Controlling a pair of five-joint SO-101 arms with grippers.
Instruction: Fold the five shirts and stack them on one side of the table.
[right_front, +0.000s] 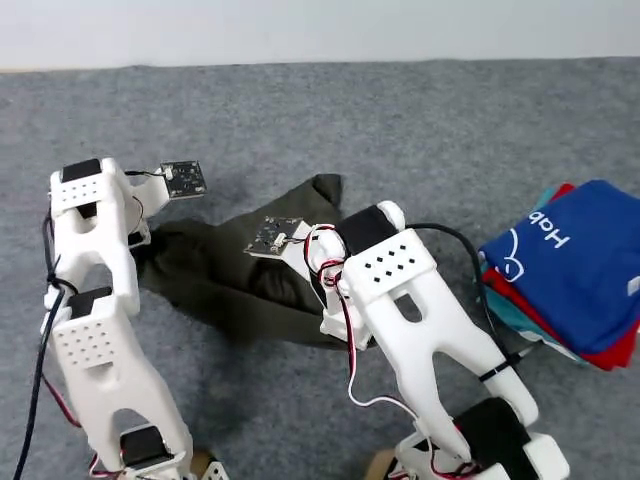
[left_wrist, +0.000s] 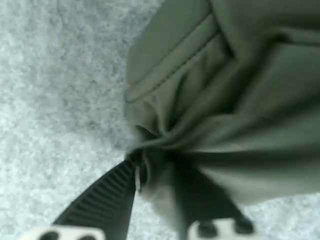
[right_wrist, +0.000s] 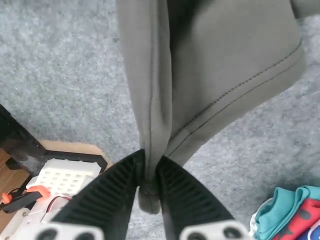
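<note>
An olive shirt (right_front: 230, 275) lies crumpled on the grey table (right_front: 400, 120) between both arms. A stack of folded shirts (right_front: 575, 270) sits beside the right arm. The left hand (left_wrist: 146, 167) is clenched on a bunched fold of the shirt, and the right hand (right_wrist: 151, 167) pinches its hem.

Olive-green shirt (right_front: 215, 275): lies crumpled and unfolded mid-table, bunched into tight pleats where clamped in the left gripper (left_wrist: 155, 175), hem doubled where pinched in the right gripper (right_wrist: 150, 175). Folded stack (right_front: 575, 290) at the table's right edge: blue shirt (right_front: 580, 255) with white print on top, red shirt (right_front: 600, 352) beneath, teal shirt (right_front: 510, 308) lower, edges fanned slightly.
</note>
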